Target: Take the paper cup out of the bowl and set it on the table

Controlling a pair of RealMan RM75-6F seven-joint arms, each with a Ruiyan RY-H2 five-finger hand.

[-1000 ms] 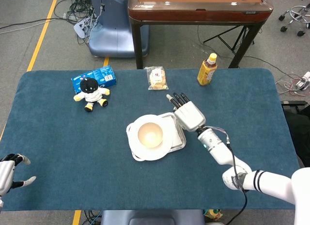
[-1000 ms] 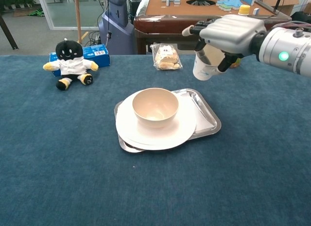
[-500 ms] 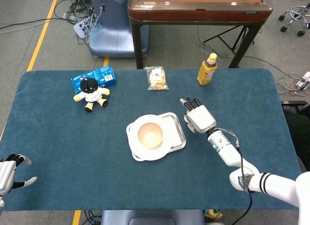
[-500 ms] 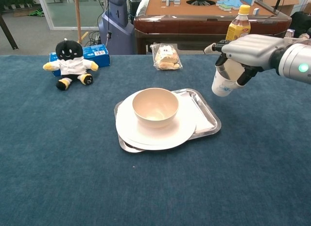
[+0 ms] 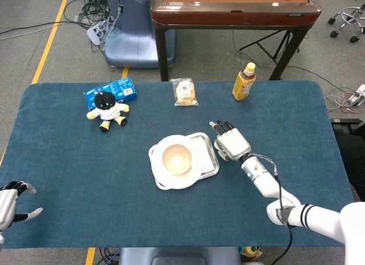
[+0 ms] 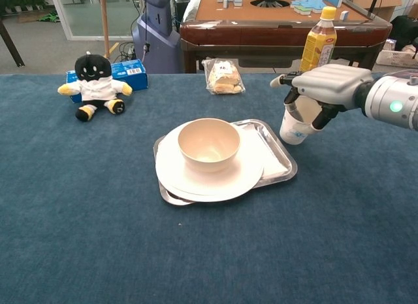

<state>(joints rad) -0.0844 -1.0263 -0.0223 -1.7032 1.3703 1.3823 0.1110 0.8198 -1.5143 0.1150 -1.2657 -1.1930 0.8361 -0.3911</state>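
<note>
My right hand (image 6: 321,87) (image 5: 231,142) grips a white paper cup (image 6: 297,123), upright, just right of the metal tray (image 6: 277,161). The cup's base is at or barely above the blue tablecloth; I cannot tell if it touches. In the head view the hand hides the cup. The beige bowl (image 6: 209,144) (image 5: 177,158) sits empty on a white plate (image 6: 196,176) on the tray. My left hand (image 5: 10,205) hovers open over the table's near left corner, holding nothing.
A plush toy (image 5: 106,109) and blue box (image 5: 111,91) lie at the far left. A snack bag (image 5: 185,92) and a yellow-capped bottle (image 5: 244,82) stand along the far edge. A wooden table (image 5: 231,8) stands beyond.
My right hand carried the cup from above the tray's far side rightward and down to the table beside the tray. The left hand stayed still.
</note>
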